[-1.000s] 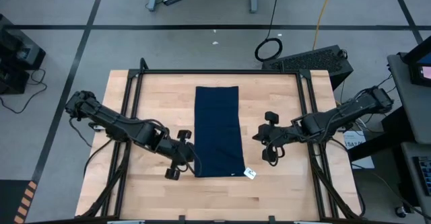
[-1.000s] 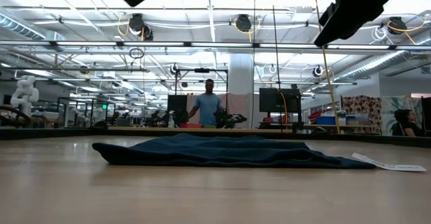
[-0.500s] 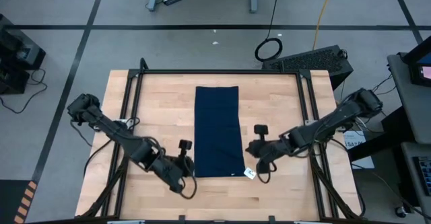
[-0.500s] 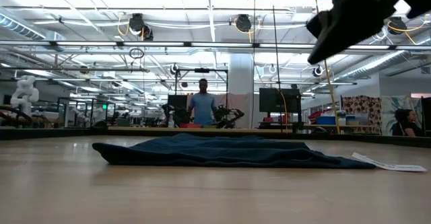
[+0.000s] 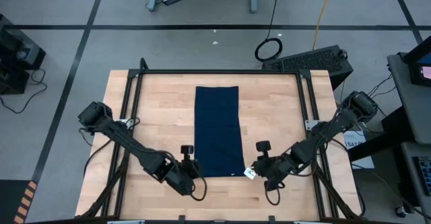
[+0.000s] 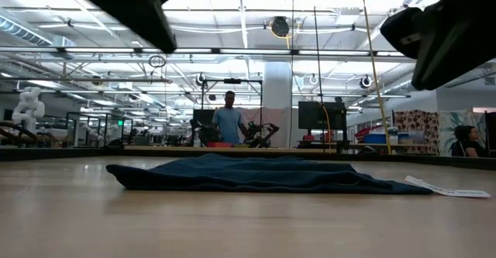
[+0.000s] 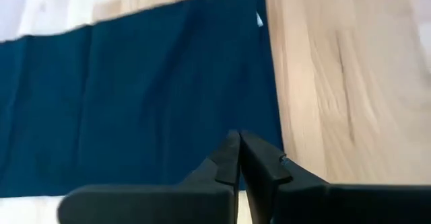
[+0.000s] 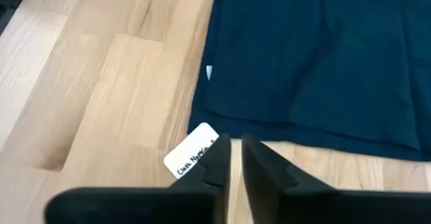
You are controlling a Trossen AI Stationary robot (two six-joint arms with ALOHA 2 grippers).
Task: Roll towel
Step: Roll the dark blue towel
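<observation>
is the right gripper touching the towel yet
Apart. The right wrist view shows the right gripper over bare wood, short of the towel edge.

The dark navy rectangular cloth towel (image 5: 217, 130) looks soft, thin and matt, with faint folds. The pale wooden plank surface (image 5: 283, 109) is smooth with visible grain and a slight sheen. The small white paper label (image 8: 191, 159) is flat and matt. The black fingers (image 8: 217, 167) look like matt plastic.
</observation>
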